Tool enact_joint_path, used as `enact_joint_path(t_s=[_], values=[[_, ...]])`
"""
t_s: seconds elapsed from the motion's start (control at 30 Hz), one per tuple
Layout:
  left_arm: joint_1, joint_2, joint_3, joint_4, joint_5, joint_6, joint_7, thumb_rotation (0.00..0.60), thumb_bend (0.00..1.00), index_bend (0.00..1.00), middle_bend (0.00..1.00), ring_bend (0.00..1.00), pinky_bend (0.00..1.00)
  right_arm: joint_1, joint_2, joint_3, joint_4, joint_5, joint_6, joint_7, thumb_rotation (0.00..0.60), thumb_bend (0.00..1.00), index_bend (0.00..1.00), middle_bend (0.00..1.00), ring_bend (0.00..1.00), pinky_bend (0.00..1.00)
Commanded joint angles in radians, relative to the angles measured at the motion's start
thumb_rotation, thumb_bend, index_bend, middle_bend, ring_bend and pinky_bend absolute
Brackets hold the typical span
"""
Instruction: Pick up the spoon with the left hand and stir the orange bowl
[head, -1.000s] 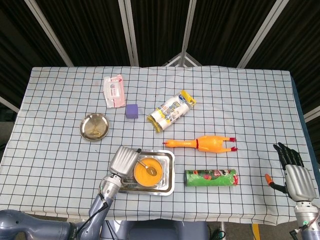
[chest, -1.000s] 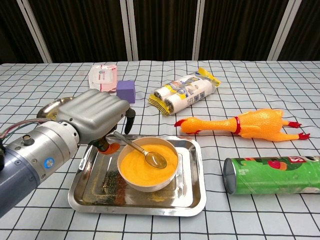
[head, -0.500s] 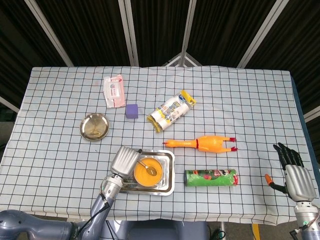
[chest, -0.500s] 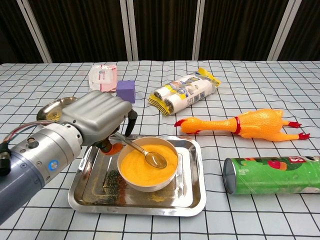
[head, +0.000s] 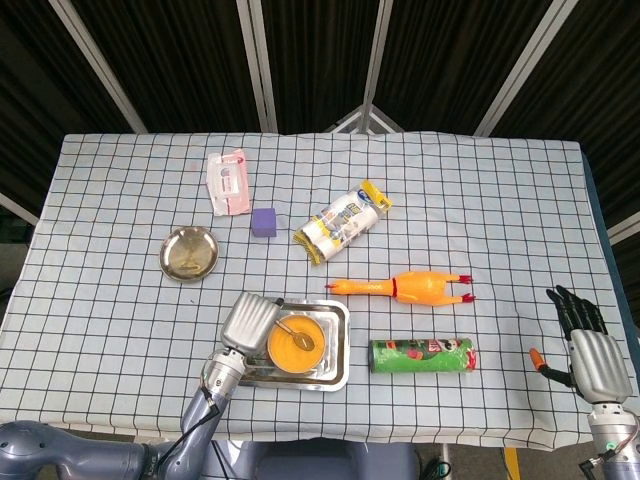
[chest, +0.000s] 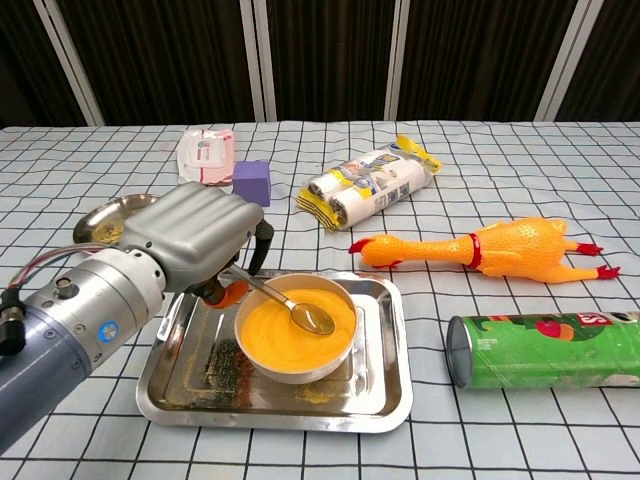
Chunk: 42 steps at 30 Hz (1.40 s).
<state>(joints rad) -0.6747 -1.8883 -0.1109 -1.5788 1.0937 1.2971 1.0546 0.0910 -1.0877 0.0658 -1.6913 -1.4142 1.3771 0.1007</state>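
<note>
My left hand (chest: 195, 235) has its fingers curled down over the handle end of the spoon (chest: 290, 305); I can't confirm a real pinch, the palm hides the contact. Spoon bowl rests in the orange bowl (chest: 296, 330), which sits loose in the steel tray (chest: 385, 395). Risks: handle slips or rotates if the grip is shallow; a wide stir drags the bowl or slops orange mix into the tray. Right hand (head: 590, 355) is spread, holding nothing, well apart.

My left hand (chest: 195, 237): silver ribbed back, black fingers, blue dot on grey wrist cuff. Right hand (head: 586, 345): same silver, orange thumb tip.
</note>
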Motion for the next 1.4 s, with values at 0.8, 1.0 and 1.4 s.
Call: enact_joint_path(t_s=[0.8, 1.0, 1.4], values=[[0.005, 0.037, -0.006, -0.036, 0.050, 0.015, -0.024, 0.600, 0.80, 0.74, 0.97, 0.88, 0.91, 0.000, 0.001, 0.000, 0.001, 0.000, -0.001, 0.000, 0.600, 0.37, 0.00, 0.00, 0.00, 0.00], [-0.011, 0.103, -0.019, -0.104, 0.019, -0.006, 0.057, 0.600, 0.92, 0.75, 0.97, 0.87, 0.91, 0.000, 0.000, -0.001, 0.001, -0.001, 0.000, -0.002, 0.600, 0.37, 0.00, 0.00, 0.00, 0.00], [-0.067, 0.196, -0.027, -0.246, -0.133, -0.059, 0.249, 0.600, 0.94, 0.76, 0.97, 0.87, 0.91, -0.001, 0.000, 0.000, -0.002, 0.001, 0.001, -0.004, 0.600, 0.37, 0.00, 0.00, 0.00, 0.00]])
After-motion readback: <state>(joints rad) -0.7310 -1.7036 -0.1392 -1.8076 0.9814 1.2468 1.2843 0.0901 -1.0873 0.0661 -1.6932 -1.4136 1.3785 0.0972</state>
